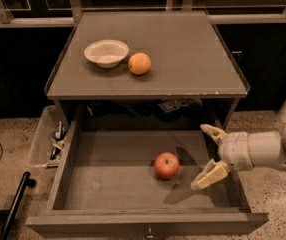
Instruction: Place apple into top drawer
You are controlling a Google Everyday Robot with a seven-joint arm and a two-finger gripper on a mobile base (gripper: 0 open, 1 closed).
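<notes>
The red apple (166,165) rests on the flat bottom of the open top drawer (108,184), right of its middle. My gripper (207,155) is open and empty over the drawer's right side, a short way right of the apple and clear of it. One pale finger (211,132) points back, the other finger (209,176) points to the front. The drawer's small metal knob (147,231) shows at the bottom edge.
On the cabinet top (183,59) stand a white bowl (106,52) and an orange fruit (139,63). A clear plastic bin (50,139) of clutter hangs at the drawer's left. A black rod (14,204) lies on the floor at the lower left.
</notes>
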